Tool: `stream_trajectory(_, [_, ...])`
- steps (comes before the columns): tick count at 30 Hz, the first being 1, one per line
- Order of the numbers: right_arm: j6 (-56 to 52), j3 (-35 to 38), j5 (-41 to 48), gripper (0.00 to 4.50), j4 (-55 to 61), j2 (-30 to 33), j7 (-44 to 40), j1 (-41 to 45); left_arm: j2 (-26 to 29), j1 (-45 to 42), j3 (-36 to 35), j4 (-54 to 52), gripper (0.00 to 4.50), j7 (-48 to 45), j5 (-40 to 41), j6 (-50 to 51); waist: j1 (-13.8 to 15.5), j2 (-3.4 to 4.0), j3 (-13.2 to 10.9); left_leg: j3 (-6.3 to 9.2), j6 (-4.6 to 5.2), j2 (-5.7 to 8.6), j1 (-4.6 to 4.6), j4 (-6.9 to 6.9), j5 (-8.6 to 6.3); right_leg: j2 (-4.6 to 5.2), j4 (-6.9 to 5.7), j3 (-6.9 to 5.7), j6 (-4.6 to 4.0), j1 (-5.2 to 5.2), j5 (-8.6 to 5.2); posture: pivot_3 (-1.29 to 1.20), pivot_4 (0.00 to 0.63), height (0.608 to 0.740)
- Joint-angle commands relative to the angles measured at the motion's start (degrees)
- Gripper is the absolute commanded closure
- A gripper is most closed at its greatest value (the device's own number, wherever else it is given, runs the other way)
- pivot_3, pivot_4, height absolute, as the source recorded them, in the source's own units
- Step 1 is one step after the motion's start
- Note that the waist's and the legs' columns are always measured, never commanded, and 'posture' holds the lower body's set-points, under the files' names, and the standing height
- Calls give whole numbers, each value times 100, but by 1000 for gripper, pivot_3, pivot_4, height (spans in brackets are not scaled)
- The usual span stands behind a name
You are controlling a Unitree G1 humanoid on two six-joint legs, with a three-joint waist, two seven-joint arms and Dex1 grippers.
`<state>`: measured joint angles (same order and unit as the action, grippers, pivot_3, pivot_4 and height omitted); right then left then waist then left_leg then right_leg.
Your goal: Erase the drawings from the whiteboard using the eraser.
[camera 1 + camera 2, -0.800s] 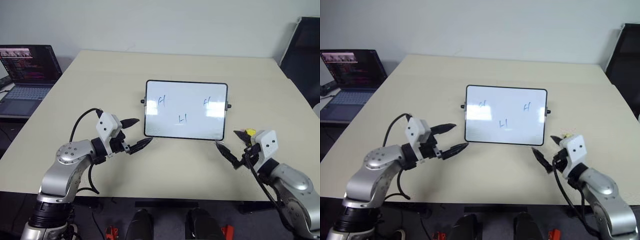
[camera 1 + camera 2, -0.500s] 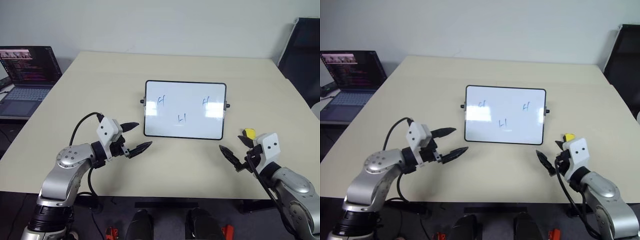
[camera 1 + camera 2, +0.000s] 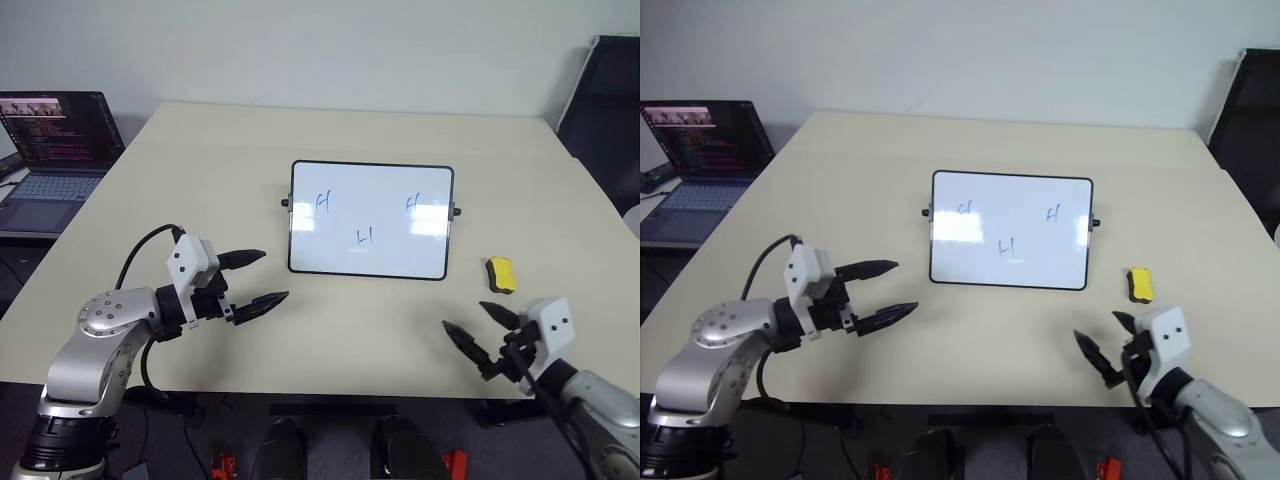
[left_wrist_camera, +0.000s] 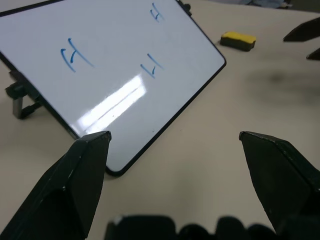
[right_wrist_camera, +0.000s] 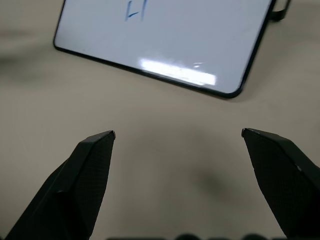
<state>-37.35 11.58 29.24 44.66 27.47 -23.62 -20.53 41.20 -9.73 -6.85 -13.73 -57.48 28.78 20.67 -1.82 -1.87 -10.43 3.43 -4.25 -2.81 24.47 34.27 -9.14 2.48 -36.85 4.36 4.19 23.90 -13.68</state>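
The whiteboard [image 3: 375, 195] stands tilted on the table's middle, with three blue drawings [image 3: 322, 203] [image 3: 413, 204] [image 3: 365, 237] on it. On the table to its right lies the yellow eraser [image 3: 501, 275], touched by nothing. My left gripper [image 3: 275, 275] is open and empty, off the board's near left corner. Nearer the front edge, my right gripper [image 3: 465, 316] is open and empty, short of the eraser. The left wrist view looks along the board [image 4: 115, 65] to the eraser [image 4: 238, 40]. The right wrist view faces the board's lower edge [image 5: 190, 35].
An open laptop [image 3: 55, 140] sits on a separate desk at the far left. A black chair [image 3: 605, 110] stands past the table's right back corner. Both grippers hover close to the table's front edge [image 3: 350, 385].
Both arms have drawn back toward the table's front edge. The right gripper has left the eraser's side, and the left gripper has moved left, away from the board's corner.
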Motion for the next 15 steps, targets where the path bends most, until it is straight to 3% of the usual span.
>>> stream_trajectory(1, [94,3,-165,43,341,-116,268,-234,-79,-536,335,14,0,-281,51,-25,27,-2,1,0,-2,0,0,1,-1,3,4,-3,0,17,0,0,150,740])
stream_trajectory(11, [-388,439,-63,43,366,-1045,1761,521,-211,-1714,788,669,0,-1120,40,-153,-9,0,7,-7,4,0,22,2,2,8,-15,-18,1,14,1,0,150,740])
stream_trajectory(15, [-547,218,-493,43,40,-921,2008,914,-332,-2106,974,965,0,-1438,-18,-294,0,-1,7,-1,4,-1,30,6,3,3,-10,-19,1,12,1,0,150,740])
